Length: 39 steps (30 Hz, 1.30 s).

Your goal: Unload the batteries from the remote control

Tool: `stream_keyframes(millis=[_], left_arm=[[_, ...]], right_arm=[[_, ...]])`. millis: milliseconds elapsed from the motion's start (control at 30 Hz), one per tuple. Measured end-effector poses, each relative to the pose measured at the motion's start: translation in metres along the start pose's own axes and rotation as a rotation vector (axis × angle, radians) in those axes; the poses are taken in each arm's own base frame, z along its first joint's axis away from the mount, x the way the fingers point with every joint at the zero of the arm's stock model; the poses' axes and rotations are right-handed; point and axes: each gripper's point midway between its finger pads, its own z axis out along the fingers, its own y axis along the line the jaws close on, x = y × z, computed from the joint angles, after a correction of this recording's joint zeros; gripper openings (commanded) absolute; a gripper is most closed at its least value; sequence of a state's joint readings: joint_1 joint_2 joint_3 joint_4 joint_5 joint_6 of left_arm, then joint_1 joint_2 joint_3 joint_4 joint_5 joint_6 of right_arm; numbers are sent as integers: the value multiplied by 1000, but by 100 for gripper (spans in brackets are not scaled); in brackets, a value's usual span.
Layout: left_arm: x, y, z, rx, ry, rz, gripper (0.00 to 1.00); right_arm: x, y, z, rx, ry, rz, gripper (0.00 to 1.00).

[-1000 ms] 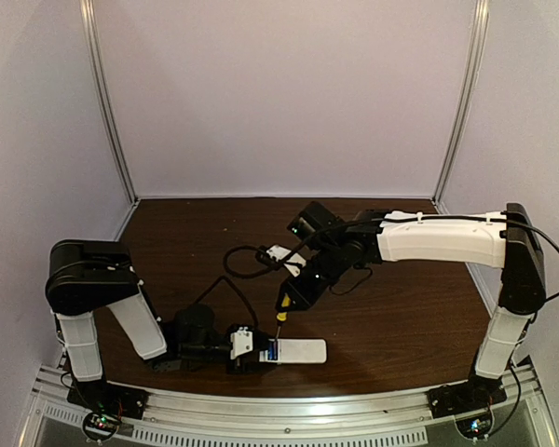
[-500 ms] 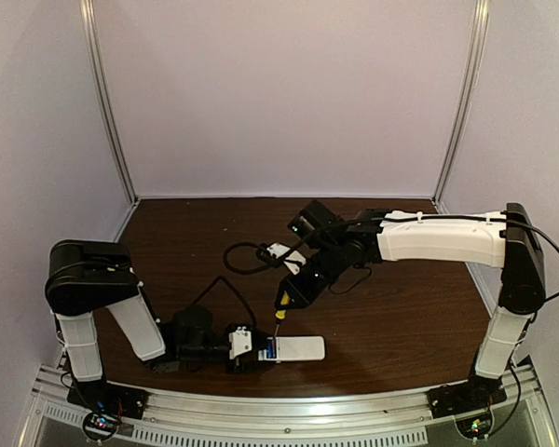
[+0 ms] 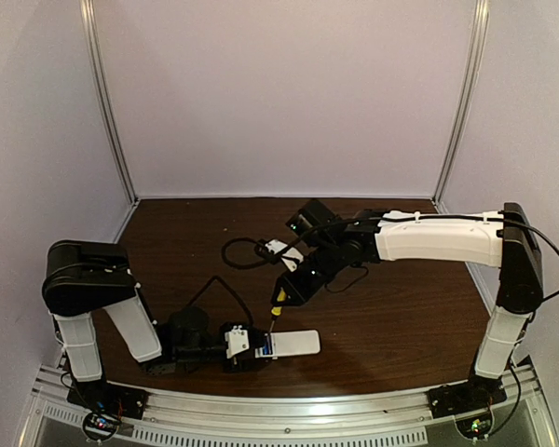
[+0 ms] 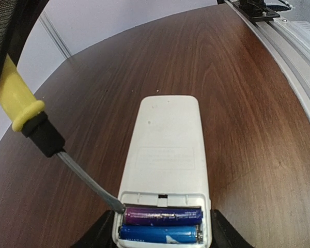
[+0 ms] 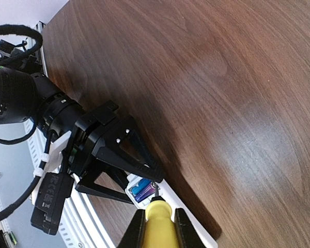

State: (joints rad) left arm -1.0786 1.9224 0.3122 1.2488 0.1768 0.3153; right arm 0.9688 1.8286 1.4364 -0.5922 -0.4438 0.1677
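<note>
At the tabletop's (image 4: 237, 77) near edge the left claw (image 3: 252, 345) grasps the flat white plastic remote control (image 4: 165, 150). The right claw (image 5: 154, 227), clenching a yellow-handled screwdriver (image 4: 20, 103), prods its purple and blue cylindrical batteries (image 4: 160, 225); a slip could fling one.

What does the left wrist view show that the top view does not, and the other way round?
Only left wrist: the two batteries told apart, purple and blue, side by side in the open compartment, with the screwdriver tip at the purple one's end. Only top: the whole left arm and right arm. Both: the remote control, the screwdriver and the brown table.
</note>
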Motion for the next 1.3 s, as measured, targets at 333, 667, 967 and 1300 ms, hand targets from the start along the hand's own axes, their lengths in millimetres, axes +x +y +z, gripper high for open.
stream_keyframes(millis=[333,667,967,1300], left_arm=[[4,13,-3,-78,21,8,7],[8,26,-5,-157,52,11,7],[10,31,-6,-183,62,11,7],[10,31,-6,-184,61,10,7]], right_arm=[[-10,-3,0,16,-39,21,0],[-18,-8,3,7,-95,74,0],[-20,-11,2,-9,-127,103,0],[-18,-11,2,-19,-143,106,0]])
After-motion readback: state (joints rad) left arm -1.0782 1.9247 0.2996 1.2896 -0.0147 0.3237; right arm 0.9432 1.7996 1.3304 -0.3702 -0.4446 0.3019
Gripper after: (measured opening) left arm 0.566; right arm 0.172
